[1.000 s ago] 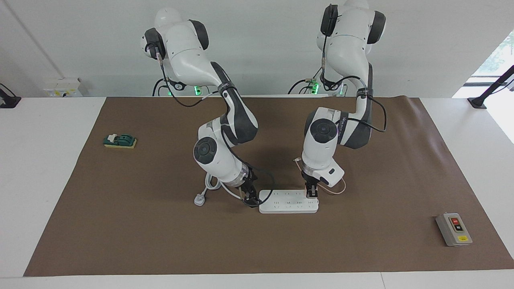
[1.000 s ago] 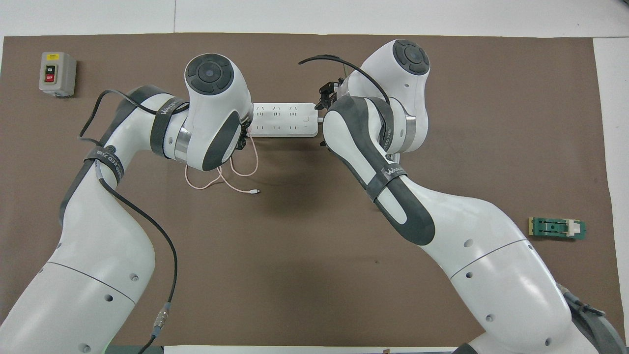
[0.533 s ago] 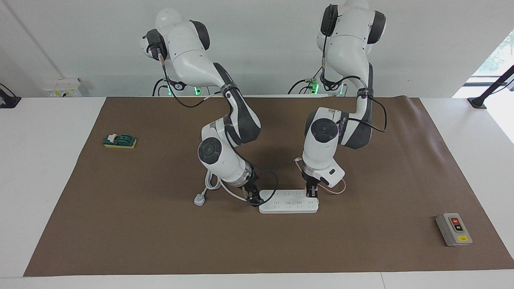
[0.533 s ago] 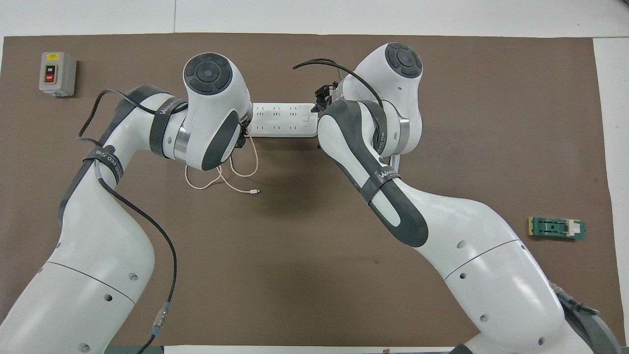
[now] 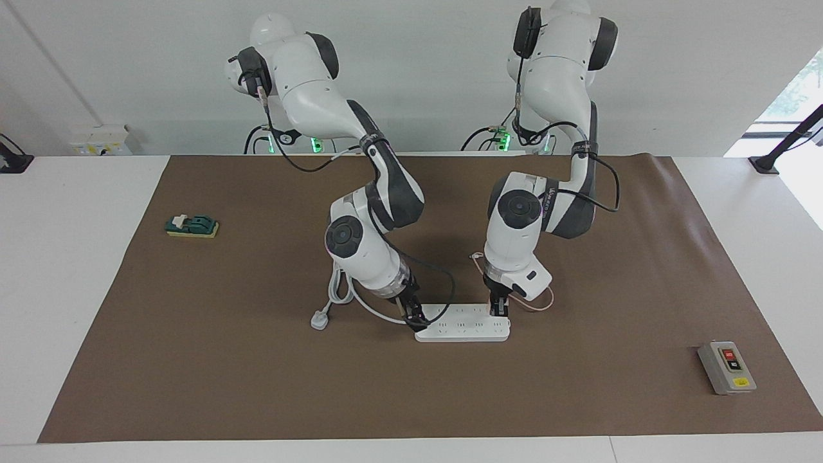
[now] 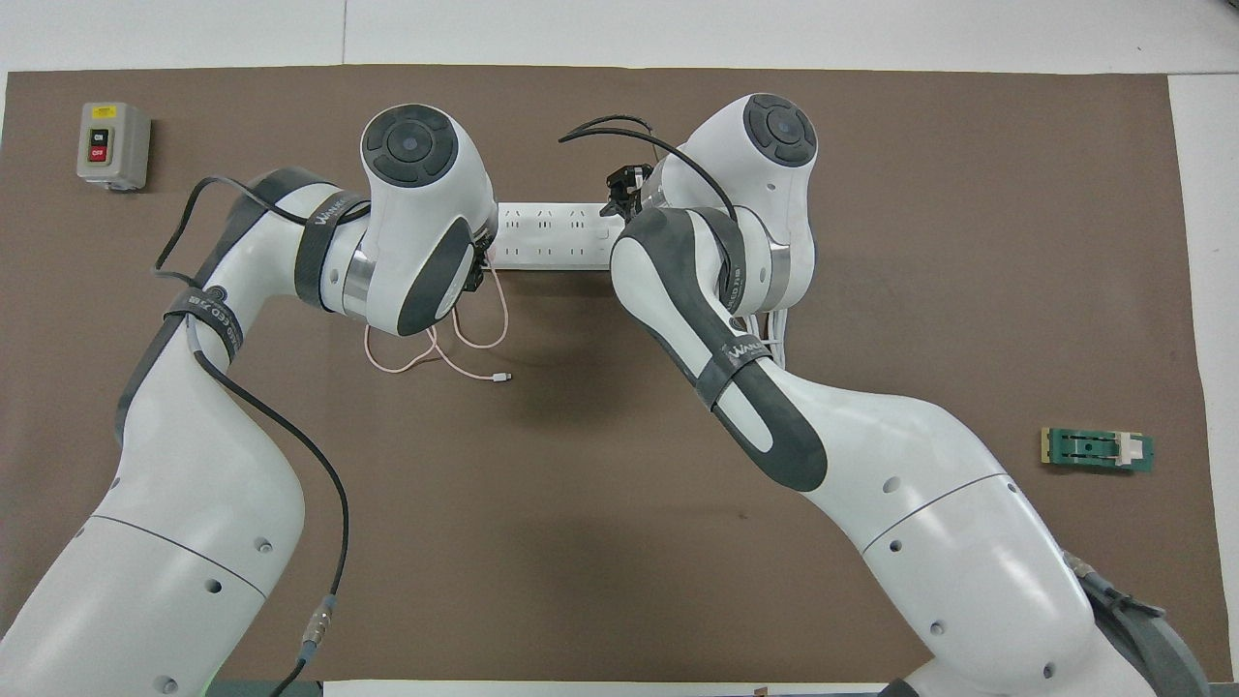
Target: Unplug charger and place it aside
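The left end effector is seen low in the middle of the facing view, closed down at the end of the white power strip toward the left arm's end. It is judged to be clamped on the charger. The little pink cube is almost wholly hidden by the fingers, so the hold is inferred from the cable leading to that spot. The charger is taken to be seated in the strip's last socket.

The right end effector is set at the strip's other end, where the thick white cord leaves it. Its jaws are spread wide and nothing is gripped. It appears to be placed to pin the strip down.

The charger is expected to be light and rigid, with smooth and fairly slippery plastic faces. It is best taken across two flat sides and drawn straight up, since the prongs will be held by friction. The thin pink cable lies slack in loops on the brown surface, just below the strip in the overhead view. It will trail limply and should not be pulled.
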Available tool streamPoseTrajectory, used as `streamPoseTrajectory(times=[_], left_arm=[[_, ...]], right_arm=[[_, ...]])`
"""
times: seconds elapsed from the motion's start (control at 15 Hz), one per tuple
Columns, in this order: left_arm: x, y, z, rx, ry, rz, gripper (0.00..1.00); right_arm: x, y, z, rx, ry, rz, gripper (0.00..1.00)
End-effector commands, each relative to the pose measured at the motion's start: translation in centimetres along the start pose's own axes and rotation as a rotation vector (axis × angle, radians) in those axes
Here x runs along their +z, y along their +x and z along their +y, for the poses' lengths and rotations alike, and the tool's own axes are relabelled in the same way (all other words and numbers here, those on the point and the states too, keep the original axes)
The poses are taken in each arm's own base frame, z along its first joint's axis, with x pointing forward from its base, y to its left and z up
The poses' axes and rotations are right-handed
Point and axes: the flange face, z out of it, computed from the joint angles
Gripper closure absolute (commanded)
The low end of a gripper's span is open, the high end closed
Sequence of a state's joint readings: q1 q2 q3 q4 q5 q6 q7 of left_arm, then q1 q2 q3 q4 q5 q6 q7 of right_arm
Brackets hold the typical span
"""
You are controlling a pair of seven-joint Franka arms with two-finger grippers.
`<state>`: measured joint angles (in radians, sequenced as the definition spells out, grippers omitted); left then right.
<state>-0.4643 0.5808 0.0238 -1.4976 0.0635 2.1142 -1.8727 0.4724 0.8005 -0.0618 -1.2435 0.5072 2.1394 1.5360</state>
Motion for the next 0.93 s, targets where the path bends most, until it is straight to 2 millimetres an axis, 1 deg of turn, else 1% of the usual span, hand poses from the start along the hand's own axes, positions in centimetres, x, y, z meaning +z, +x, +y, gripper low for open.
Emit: streamPoseTrajectory(times=[0.0, 0.07, 0.4, 0.53, 0.73, 0.87], left_arm=[[0.6, 0.2, -0.2, 0.037, 0.01, 0.002, 1.0], [0.5, 0.2, -0.2, 0.038, 0.008, 0.001, 1.0], [0.7, 0.1, -0.3, 0.042, 0.014, 0.003, 1.0], [0.7, 0.0, -0.3, 0.055, 0.017, 0.004, 1.0], [0.7, 0.0, -0.4, 0.06, 0.02, 0.005, 1.0], [0.6, 0.0, -0.4, 0.069, 0.023, 0.005, 1.0]], right_arm=[[0.9, 0.5, -0.5, -0.022, 0.032, 0.012, 0.0], [0.8, 0.4, -0.5, -0.023, 0.035, 0.012, 0.0], [0.5, 1.4, -0.9, -0.011, 0.042, 0.016, 0.0], [0.9, 1.8, -1.1, 0.01, 0.045, 0.012, 0.0], [1.3, 2.1, -1.4, 0.123, 0.073, 0.006, 0.0], [1.4, 1.9, -1.1, 0.129, 0.042, 0.006, 0.0]])
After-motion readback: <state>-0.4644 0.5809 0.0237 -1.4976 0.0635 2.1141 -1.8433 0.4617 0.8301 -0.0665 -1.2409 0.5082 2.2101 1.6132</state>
